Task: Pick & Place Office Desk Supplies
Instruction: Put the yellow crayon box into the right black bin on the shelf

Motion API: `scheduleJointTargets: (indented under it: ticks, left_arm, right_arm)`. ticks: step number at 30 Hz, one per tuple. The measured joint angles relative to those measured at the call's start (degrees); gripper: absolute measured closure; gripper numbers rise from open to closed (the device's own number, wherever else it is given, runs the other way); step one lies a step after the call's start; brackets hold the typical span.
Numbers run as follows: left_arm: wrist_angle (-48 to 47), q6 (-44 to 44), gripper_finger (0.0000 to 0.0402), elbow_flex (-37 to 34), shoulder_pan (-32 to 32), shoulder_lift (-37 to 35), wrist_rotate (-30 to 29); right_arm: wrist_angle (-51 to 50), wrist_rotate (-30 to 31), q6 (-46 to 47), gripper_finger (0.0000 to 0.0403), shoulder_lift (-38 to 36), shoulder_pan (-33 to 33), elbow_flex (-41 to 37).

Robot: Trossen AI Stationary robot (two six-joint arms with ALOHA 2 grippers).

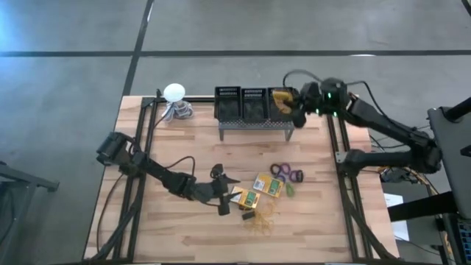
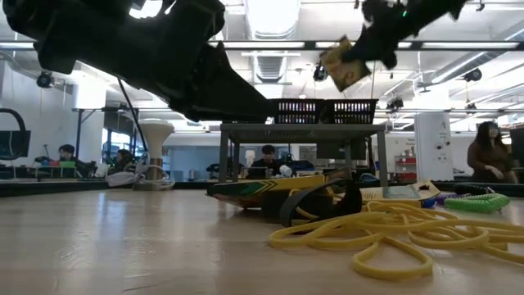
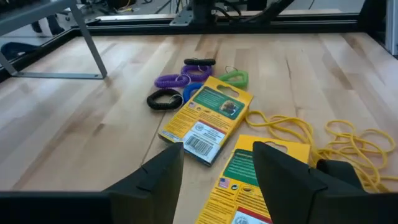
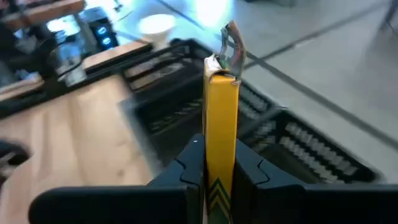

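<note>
While my right tool [image 1: 297, 109] hangs over the right-hand end of the grey perforated metal stand [image 1: 254, 110] at the far side of the wooden surface [image 1: 184, 235], its fingers are pressed together on a flat yellow crayon box [image 4: 221, 143]. I see that box held on edge, upright between the fingers, with a torn hang tab at its top. From table height the same box [image 2: 344, 64] shows lifted well above the stand's black mesh bins.

My left tool [image 1: 223, 193] sits low over the middle of the surface, near its front. Its two dark fingers [image 3: 163, 176] are spread apart and hold nothing. Just beyond them lie two more yellow-and-green crayon boxes [image 3: 208, 118], flat on the wood and almost touching each other. One of them lies partly below the spread fingers.

Beside those boxes, towards the front right, a loose tangle of thin yellow rubber bands [image 3: 339, 140] rests on the wood. Farther off, beyond the boxes, I see a cluster of small coiled rings: a purple ring [image 3: 174, 79], a black ring [image 3: 163, 98] and a green clip [image 3: 233, 78], close together.

At the far left corner a white ball-shaped object [image 1: 174, 92] sits on a coiled cable, well apart from everything else.
</note>
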Motion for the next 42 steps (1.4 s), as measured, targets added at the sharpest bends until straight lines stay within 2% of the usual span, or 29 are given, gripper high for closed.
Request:
scheduleJointTargets:
  ticks: [3, 7, 15, 36, 42]
  left_arm:
    - [-0.63, 0.0, 0.0204, 0.0, 0.08, 0.01, -0.06]
    - [-0.7, 0.02, 0.0204, 0.0, 0.04, 0.02, -0.02]
    - [-0.68, 0.15, 0.0204, 0.0, 0.07, 0.02, -0.05]
    - [-1.07, -0.07, 0.0204, 0.0, 0.07, 0.02, -0.22]
    - [-1.07, -0.07, 0.0204, 0.02, 0.07, 0.02, -0.22]
  right_arm:
    - [0.15, -3.86, 0.25, 0.0374, 3.09, -6.33, 0.0]
    - [0.57, -9.2, 1.75, 0.0374, 7.05, -9.32, -0.09]
    - [2.26, -11.78, 5.64, 0.0374, 11.75, -9.31, -0.11]
    - [1.87, -14.77, 8.86, 0.0374, 14.26, -8.55, -0.17]
    - [1.89, -14.83, 8.52, 0.0353, 14.45, -8.54, -0.17]
